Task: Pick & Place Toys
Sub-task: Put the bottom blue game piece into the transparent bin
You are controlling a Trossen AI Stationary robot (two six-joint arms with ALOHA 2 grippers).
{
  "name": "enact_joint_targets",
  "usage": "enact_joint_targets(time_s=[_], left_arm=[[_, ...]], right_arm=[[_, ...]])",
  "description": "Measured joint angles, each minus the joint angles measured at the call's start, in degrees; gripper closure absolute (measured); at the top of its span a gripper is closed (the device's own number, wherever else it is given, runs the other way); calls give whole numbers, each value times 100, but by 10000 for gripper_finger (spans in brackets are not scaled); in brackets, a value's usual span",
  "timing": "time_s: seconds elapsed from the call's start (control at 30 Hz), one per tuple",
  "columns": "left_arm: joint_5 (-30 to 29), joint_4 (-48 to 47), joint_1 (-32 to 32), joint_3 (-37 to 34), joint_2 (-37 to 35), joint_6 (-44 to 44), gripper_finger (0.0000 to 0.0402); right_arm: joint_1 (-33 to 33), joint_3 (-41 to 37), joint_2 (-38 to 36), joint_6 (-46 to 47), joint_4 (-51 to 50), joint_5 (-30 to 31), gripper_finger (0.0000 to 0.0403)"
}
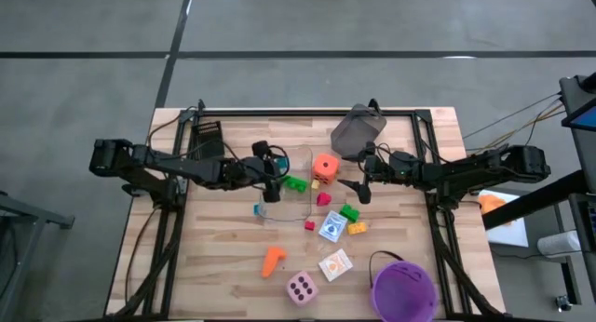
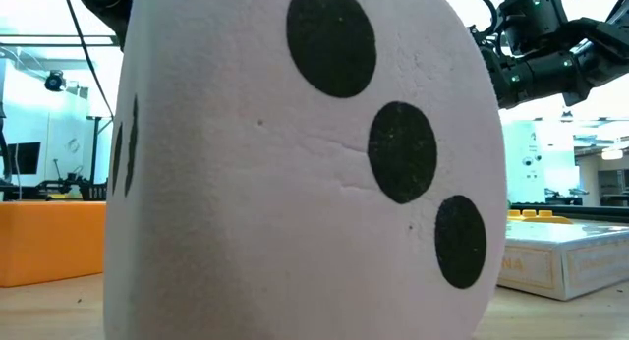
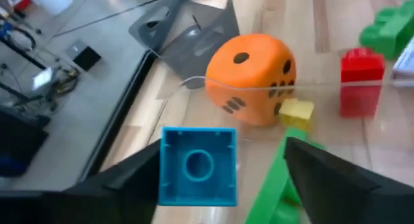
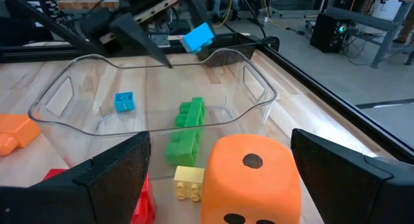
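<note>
— Surfaces? 
— Table [image 1: 233,266]: pale wood planks, matt. Tray [image 4: 259,88]: clear glossy plastic. Teal brick [image 3: 197,166] and green brick [image 4: 186,130]: smooth moulded plastic.
— The dice?
— Orange die [image 3: 252,78] and pink die [image 2: 295,183]: matt, finely pitted, probably foam. Bucket [image 1: 403,289]: purple plastic.

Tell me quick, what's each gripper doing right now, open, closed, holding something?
Left gripper: over the clear tray, a blue brick at its fingertips; grip cannot be told.
Right gripper: open, holding nothing.
</note>
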Motion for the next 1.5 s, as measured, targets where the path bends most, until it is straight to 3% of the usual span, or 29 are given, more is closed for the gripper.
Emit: enact_joint_targets(time_s=[0.27, 0.53, 0.67, 0.83, 1.1, 1.33, 1.5], left_arm=[[2, 133, -52, -3, 0, 257, 190], [0, -469, -122, 5, -9, 179, 215], [3, -1512, -242, 209, -28, 293, 188], [-224, -2614, -371, 509, -35, 445, 125], [-614, -3281, -435, 1077, -69, 1106, 44], [-457, -5250, -459, 1455, -74, 1231, 29], [-287, -5909, -479, 1433, -74, 1278, 29]], right_arm=[[0, 0, 0, 1, -1, 1, 34], [0, 0, 0, 0, -7, 0, 34], [0, 0, 0, 2, -27, 0, 34], [0, 0, 0, 2, -29, 0, 34], [0, 0, -1, 4, -34, 1, 34], [0, 0, 0, 4, -111, 0, 34], [0, 0, 0, 4, -114, 0, 34]])
